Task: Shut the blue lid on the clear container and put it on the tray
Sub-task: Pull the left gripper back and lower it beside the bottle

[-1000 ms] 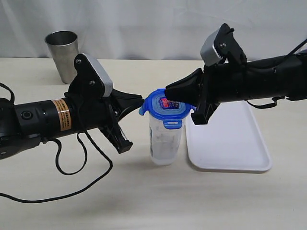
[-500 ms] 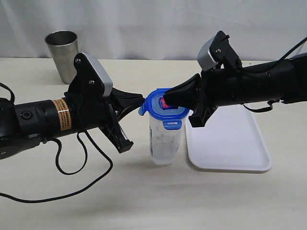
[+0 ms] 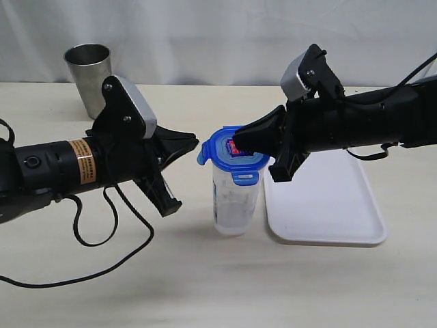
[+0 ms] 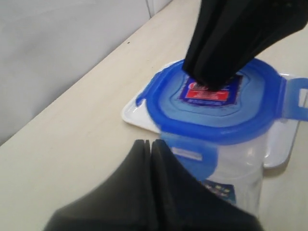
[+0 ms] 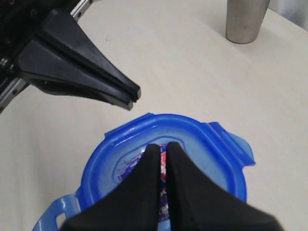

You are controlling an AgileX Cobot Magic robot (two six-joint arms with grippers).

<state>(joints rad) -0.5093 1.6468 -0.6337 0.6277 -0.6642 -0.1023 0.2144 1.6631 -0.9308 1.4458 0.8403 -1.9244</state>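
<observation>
The clear container (image 3: 234,201) stands upright on the table with the blue lid (image 3: 237,156) sitting on its mouth, flaps sticking out. My right gripper (image 3: 239,143) is shut, its tips resting on the lid's red-and-blue sticker (image 4: 210,92); the same tips show over the blue lid (image 5: 192,139) in the right wrist view. My left gripper (image 3: 198,142) is shut, empty, just left of the lid's rim beside a raised flap (image 4: 190,154). The white tray (image 3: 328,198) lies right of the container, empty.
A shiny steel cup (image 3: 89,77) stands at the back left. A black cable (image 3: 102,236) loops on the table under the left arm. The right arm hangs over the tray's back part.
The left arm has pulled back slightly to the left. The right gripper stays on the lid, having settled about half a second ago.
</observation>
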